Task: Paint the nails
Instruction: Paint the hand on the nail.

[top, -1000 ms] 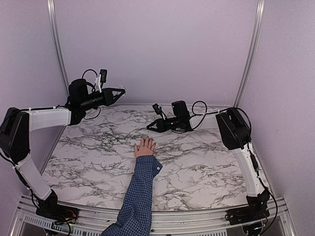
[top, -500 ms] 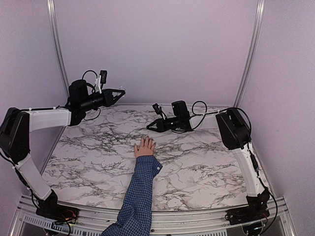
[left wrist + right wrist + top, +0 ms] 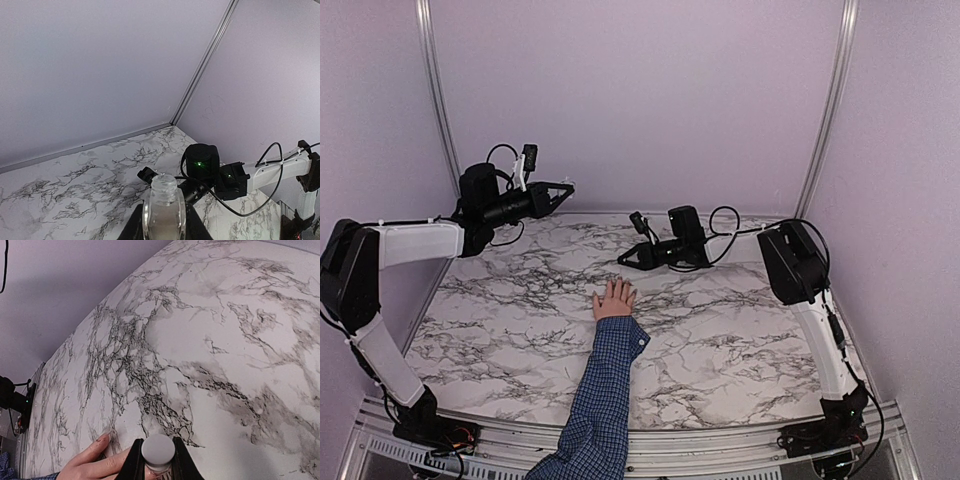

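A small light-skinned hand [image 3: 614, 298] in a blue checked sleeve [image 3: 605, 390] lies flat on the marble table [image 3: 500, 320], fingers pointing to the back. Its nails are too small to make out from above; one nail [image 3: 103, 437] shows in the right wrist view. My right gripper [image 3: 623, 259] hovers low just behind the fingertips, shut on a round white cap [image 3: 158, 449] that points down over the fingers [image 3: 95, 462]. My left gripper [image 3: 568, 186] is raised at the back left, shut on a clear glass bottle [image 3: 164, 210] with an open neck.
Purple walls with metal corner rails [image 3: 828, 110] close in the table on three sides. The right arm's black cables [image 3: 730, 225] loop over the back of the table. The sleeve crosses the table's front edge near the middle.
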### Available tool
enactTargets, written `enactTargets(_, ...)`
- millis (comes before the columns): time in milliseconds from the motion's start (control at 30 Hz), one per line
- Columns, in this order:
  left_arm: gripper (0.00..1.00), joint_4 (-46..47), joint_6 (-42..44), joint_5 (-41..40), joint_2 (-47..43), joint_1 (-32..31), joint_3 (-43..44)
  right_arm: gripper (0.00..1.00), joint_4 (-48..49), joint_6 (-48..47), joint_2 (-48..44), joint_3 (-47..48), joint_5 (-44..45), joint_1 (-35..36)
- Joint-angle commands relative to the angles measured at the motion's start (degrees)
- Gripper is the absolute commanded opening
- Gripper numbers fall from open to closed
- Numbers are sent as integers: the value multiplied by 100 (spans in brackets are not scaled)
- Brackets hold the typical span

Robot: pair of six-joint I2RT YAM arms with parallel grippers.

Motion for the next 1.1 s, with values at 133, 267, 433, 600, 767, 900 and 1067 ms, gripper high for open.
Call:
enactTargets(133, 0, 267, 7, 24, -210, 39, -60, 0, 70, 46, 183, 135, 19, 46)
enactTargets(267, 0, 270, 19, 24, -211, 39, -68, 0, 52, 28, 192, 130, 41, 47)
enactTargets(433, 0, 273, 20, 25, -207, 39, -60, 0, 19, 5, 202, 149, 90, 52)
enactTargets(600, 0, 273, 26, 33, -197, 39, -51, 0, 2, -6, 219, 175, 116, 45)
enactTargets(767, 0, 272, 19, 41, -173, 39, -47, 0, 8, -15, 211, 171, 81, 60)
enactTargets(900, 0, 271, 18, 50, -167, 39, -29, 0, 66, 10, 210, 181, 35, 70)
enactTargets(1067, 0, 270, 22, 55, -170, 46, -25, 0, 105, 32, 219, 193, 3, 70)
